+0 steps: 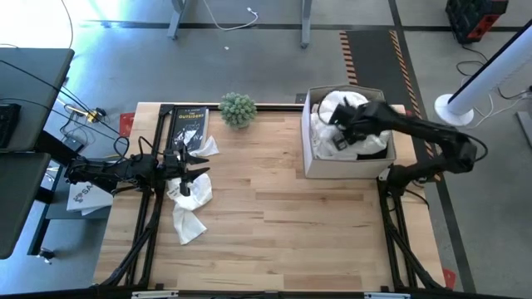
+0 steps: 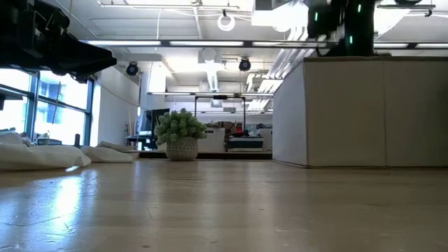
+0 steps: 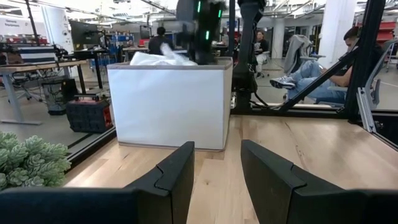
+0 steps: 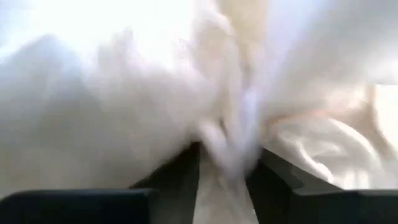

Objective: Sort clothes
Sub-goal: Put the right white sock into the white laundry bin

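White garments (image 1: 189,208) lie crumpled on the table at the left, beside a black book (image 1: 189,124); they also show in the low view (image 2: 42,155). My left gripper (image 1: 198,166) hovers over them, open and empty, its fingers (image 3: 180,171) pointing toward the table's right side. A white cardboard box (image 1: 320,162) stands at the far right with white clothes (image 1: 332,108) in it. My right gripper (image 1: 342,124) is down in the box, opening around a white garment (image 4: 124,106). My right gripper has a bunched fold of the white garment (image 4: 225,155) loose between its two fingers (image 4: 177,171). It comes from above, over the box's open top. The cloth fills the wrist view, so which part of the garment this is cannot be told.
A small potted plant (image 1: 238,109) stands at the far edge between the book and the box. The middle and near part of the wooden table (image 1: 283,224) is bare. People sit in the room beyond the table's right side (image 3: 323,68).
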You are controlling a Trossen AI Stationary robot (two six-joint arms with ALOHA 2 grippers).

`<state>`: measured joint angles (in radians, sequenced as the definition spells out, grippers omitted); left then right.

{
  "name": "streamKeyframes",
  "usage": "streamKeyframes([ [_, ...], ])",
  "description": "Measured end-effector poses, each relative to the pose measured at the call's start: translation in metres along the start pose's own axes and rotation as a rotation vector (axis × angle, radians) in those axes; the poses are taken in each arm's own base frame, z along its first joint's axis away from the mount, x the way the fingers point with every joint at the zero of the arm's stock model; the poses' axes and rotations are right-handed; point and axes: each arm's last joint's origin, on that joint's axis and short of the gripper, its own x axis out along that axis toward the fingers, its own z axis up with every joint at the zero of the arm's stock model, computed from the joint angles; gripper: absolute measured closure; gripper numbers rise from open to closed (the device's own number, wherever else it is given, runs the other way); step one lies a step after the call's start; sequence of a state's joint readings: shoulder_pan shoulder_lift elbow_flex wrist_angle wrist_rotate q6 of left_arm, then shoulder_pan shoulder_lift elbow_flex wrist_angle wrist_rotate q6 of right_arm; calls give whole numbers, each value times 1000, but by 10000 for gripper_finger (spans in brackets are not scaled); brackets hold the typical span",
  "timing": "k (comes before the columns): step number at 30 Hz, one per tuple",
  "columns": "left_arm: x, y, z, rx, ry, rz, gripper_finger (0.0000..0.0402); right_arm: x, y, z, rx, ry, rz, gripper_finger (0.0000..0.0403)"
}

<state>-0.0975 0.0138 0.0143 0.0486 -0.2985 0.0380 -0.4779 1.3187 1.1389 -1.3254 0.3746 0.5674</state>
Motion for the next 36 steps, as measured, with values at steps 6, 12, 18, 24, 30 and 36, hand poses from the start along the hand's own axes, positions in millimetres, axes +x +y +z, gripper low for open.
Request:
streamKeyframes([
  [6, 0, 0, 0, 0, 0, 0, 271, -67, -29, 5, 93, -260, 97, 263],
  [12, 0, 0, 0, 0, -1, 0, 271, -72, -48, -2, 257, -626, -120, 262],
  [18, 0, 0, 0, 0, -1, 0, 271, -12, -34, -8, 329, -707, -104, 263],
  [24, 0, 0, 0, 0, -1, 0, 271, 65, -8, -21, 388, -715, 111, 263],
  [30, 0, 0, 0, 0, -1, 0, 271, 97, -4, -37, 471, -741, 152, 264],
  [36, 0, 0, 0, 0, 0, 0, 271, 53, -7, -28, 347, -854, 215, 264],
])
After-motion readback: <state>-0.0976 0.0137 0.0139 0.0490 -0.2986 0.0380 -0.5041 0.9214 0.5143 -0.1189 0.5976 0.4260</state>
